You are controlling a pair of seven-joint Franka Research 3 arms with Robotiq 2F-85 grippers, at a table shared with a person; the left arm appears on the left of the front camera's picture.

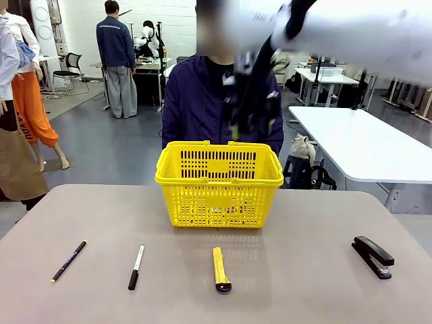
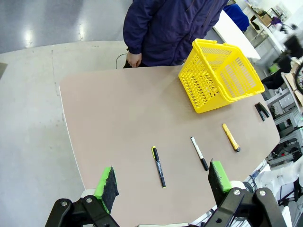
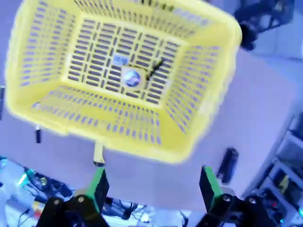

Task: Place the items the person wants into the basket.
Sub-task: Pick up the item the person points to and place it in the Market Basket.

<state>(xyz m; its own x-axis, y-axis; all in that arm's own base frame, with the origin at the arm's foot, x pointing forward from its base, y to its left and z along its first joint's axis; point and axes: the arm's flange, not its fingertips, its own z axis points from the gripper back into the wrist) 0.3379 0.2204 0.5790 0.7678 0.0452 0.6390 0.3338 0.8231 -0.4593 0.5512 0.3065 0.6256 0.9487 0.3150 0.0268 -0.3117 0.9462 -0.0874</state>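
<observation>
Mix-up is threatening you: left gripper (image 2: pixel 163 182) and right gripper (image 3: pixel 154 182) are hanging spread and empty, the right above the basket (image 1: pixel 219 196), while pen (image 1: pixel 69 260) and knife (image 1: pixel 221 268) are lying on the table (image 1: pixel 310 223) flanking the marker (image 1: pixel 136 266), easily grabbed wrongly.

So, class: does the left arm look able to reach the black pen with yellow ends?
Probably yes. The pen lies alone on bare table, straight ahead of the open left gripper. The marker lies apart from it and nothing is in between.
</observation>
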